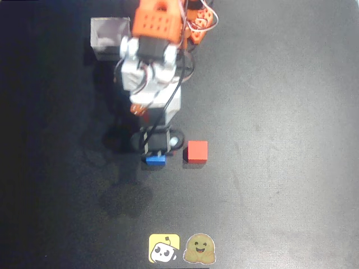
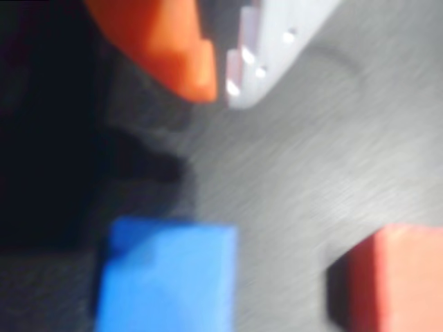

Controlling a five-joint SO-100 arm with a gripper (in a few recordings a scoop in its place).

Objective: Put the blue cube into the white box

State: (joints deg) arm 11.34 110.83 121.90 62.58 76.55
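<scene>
Here we lower the tool (image 2: 220,86), its tips nearly together, and must spread them around the blue cube (image 1: 155,159) mid-desk (image 1: 280,112), avoiding the red cube (image 1: 196,151).

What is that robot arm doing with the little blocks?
The robot arm is reaching down over the blue cube on the dark table. Its gripper hangs just above the cube in the wrist view, with the fingertips close together and nothing between them, so the cube is not picked up yet. A red cube sits on the table right beside the blue one, not touching it. The white box waits at the far corner next to the arm's base, and it looks empty.
</scene>
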